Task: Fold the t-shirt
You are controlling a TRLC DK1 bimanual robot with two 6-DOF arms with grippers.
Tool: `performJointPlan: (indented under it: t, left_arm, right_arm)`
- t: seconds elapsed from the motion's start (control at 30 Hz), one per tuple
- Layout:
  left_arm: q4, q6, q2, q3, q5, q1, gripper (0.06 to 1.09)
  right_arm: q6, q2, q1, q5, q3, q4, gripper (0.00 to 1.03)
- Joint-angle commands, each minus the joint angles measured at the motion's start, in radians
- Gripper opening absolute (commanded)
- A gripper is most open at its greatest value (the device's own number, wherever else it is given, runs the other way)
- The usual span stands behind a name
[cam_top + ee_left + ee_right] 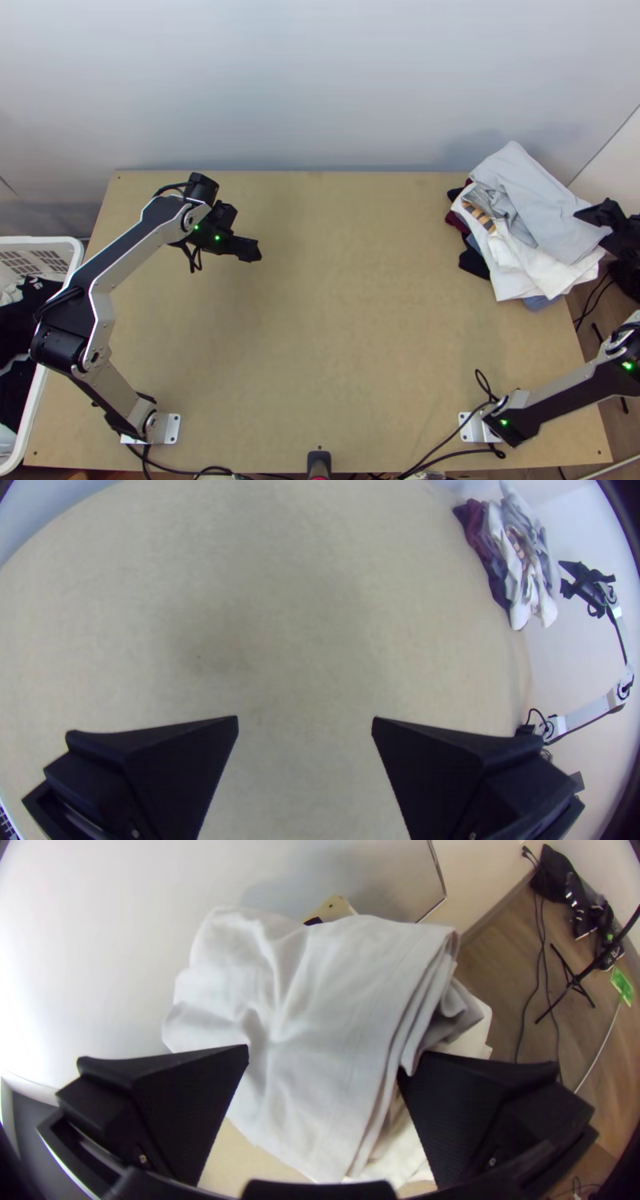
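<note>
L pincer [253, 250] spread over tbl [352, 296], R pincer [594, 214] nr clothes pile [536, 200]

Top: I'm looking steeply down on the wooden table [360, 360]. Left wrist: facing across it. Right: closely facing the clothes pile [333, 1013] all are sharing.

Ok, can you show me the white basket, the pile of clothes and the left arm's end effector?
White basket [48, 241]: top view, on its rim.
Pile of clothes [548, 212]: top view, on the pale grey cloth on top.
Left end effector [305, 718]: left wrist view, midway between its fingertips.
</note>
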Motion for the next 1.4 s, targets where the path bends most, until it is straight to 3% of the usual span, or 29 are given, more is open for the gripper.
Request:
performJointPlan:
  t: [0.0,0.17,0.37,0.5,0.7,0.93,1.07,1.13,1.27,1.37]
  left_arm:
    - [0.000,0.000,-0.012,-0.003,-0.004,-0.002,1.04]
    - [0.000,-0.002,-0.016,-0.004,-0.002,-0.002,1.04]
    - [0.000,-0.010,-0.030,-0.003,-0.002,-0.005,1.04]
    - [0.000,-0.016,-0.056,-0.016,-0.004,-0.005,1.04]
    - [0.084,-0.042,-0.168,-0.069,-0.065,-0.020,1.04]
    - [0.219,-0.088,-0.369,-0.188,-0.182,-0.017,1.04]
    - [0.305,-0.091,-0.530,-0.313,-0.251,-0.011,1.04]
    - [0.368,-0.091,-0.615,-0.406,-0.254,0.000,1.04]
    - [0.532,-0.086,-0.814,-0.610,-0.254,0.003,1.04]
    - [0.637,-0.083,-0.925,-0.742,-0.254,0.032,1.04]
  right_arm:
    - [-0.002,-0.056,-0.045,-0.003,0.009,-0.041,0.98]
    - [-0.007,-0.140,-0.043,0.002,0.011,-0.047,0.98]
    - [-0.034,-0.200,0.036,0.083,0.062,-0.047,0.98]
    - [-0.005,-0.254,0.084,0.089,0.068,-0.055,0.98]
    - [-0.019,-0.421,0.239,0.235,-0.026,0.014,0.98]
    - [-0.002,-0.683,0.474,0.441,-0.351,0.235,0.98]
    - [0.049,-0.821,0.602,0.513,-0.558,0.350,0.98]
    - [0.050,-0.887,0.656,0.553,-0.681,0.416,0.98]
    - [0.041,-1.031,0.800,0.723,-0.934,0.606,0.98]
    - [0.023,-1.102,0.839,0.746,-1.046,0.686,0.98]
